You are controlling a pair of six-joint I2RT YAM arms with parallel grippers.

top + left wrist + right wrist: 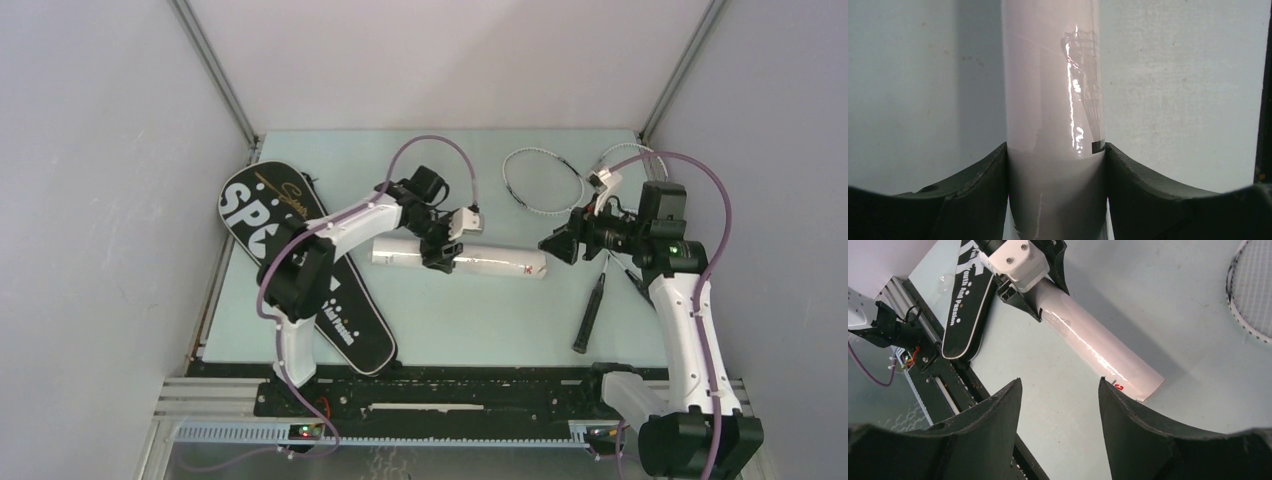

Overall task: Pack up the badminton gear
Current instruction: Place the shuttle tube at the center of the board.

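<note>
Pale green table point(450, 320), glossy white tube point(500, 263) held just above the tabletop, left end effector point(438, 254) gripping it, right end effector point(553, 243) spread, empty.

White tube point(500, 263), glossy, red mark near right end, is held crosswise just over mid-tabletop point(450, 320), clamped left of its middle in left claw point(437, 254). Black racquet bag point(350, 325), white lettering, flat at left, slanting toward near edge. Silver racquet point(545, 182) flat at far right. Second racquet point(590, 315) beside it, black handle pointing nearward.
</note>
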